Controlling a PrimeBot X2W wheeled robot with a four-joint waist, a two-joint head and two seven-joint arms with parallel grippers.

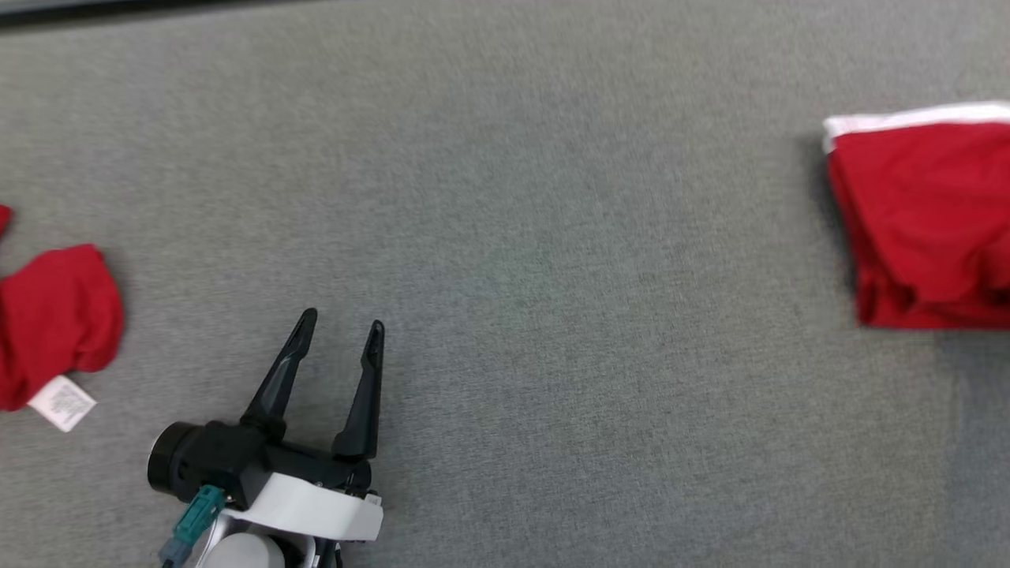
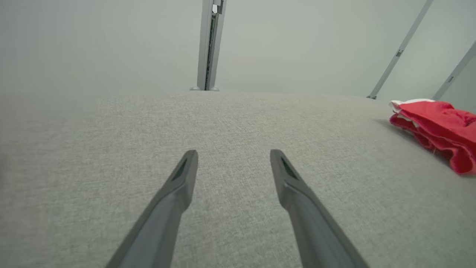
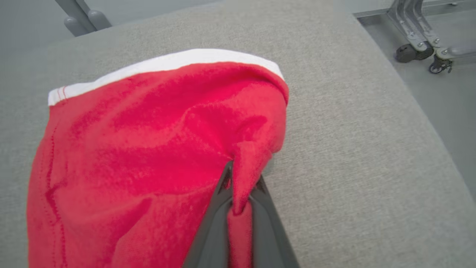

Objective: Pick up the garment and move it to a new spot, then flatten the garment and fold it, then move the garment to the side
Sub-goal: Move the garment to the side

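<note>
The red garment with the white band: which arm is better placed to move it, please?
Right: the right gripper is shut on the red white-banded garment; the open left gripper sits apart over bare grey fabric.

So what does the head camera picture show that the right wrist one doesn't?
Head view adds: the open left gripper and a second red cloth with a white label. Right wrist view adds: the right gripper shut on an edge of the red garment, plus a wheeled frame on the floor. Shared: that white-banded garment and the grey table.
</note>
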